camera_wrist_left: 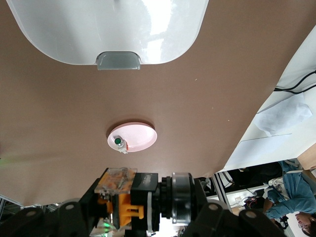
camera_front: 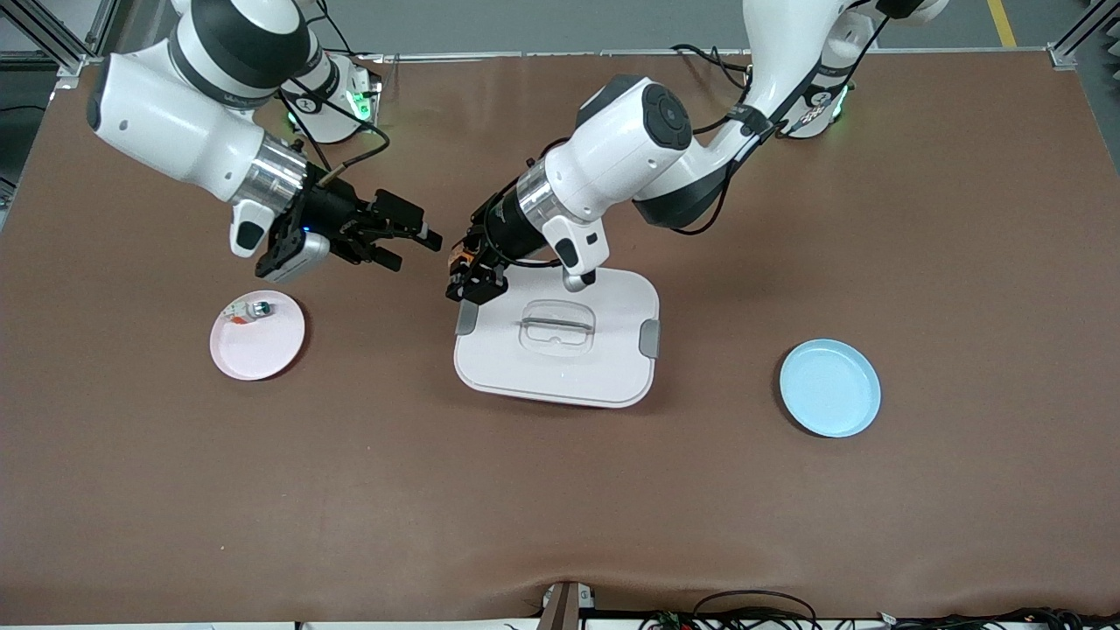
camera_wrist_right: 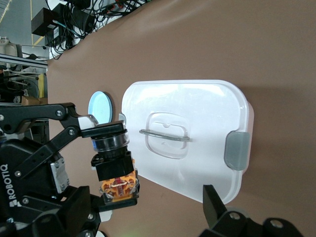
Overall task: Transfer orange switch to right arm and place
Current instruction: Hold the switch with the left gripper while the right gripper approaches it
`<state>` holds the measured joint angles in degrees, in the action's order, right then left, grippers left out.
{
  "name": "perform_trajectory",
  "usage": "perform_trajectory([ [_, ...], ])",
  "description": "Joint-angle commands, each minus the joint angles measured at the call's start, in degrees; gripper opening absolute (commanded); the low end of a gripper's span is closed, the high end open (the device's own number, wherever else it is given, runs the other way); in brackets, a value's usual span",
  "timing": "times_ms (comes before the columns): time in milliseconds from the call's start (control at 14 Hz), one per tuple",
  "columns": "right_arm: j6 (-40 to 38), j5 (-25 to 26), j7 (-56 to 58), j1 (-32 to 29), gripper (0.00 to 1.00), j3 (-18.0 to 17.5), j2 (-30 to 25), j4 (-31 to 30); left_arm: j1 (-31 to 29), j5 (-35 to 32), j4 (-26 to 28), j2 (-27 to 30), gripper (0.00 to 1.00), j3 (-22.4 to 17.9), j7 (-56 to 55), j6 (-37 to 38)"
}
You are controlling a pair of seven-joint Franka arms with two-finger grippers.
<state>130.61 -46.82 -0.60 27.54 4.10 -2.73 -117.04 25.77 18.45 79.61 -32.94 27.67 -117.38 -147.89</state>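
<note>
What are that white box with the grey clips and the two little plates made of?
White box: probably glossy plastic; its lid reflects light, with grey clip latches. Pink plate and blue plate: likely matte plastic, though glazed ceramic can't be ruled out; smooth, even colour.

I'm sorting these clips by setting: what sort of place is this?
Probably a robotics lab or workshop. Two white robot arms are mounted at a brown-covered table, with aluminium framing at its corners and tangled cables and electronics by its edge.
</note>
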Motion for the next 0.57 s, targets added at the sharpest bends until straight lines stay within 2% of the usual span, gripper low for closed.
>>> perform_trajectory([
  [0, 3.7, -3.3, 1.0, 3.1, 1.0, 0.5, 1.8, -0.5, 0.4, -1.1, -0.7, 0.2, 0.21, -0.4, -2.0, -0.6],
  [502, 5.2, -4.1, 0.8, 4.4, 1.0, 0.5, 3.7, 0.1, 0.3, -1.1, -0.6, 0.2, 0.21, -0.5, -2.1, -0.6],
])
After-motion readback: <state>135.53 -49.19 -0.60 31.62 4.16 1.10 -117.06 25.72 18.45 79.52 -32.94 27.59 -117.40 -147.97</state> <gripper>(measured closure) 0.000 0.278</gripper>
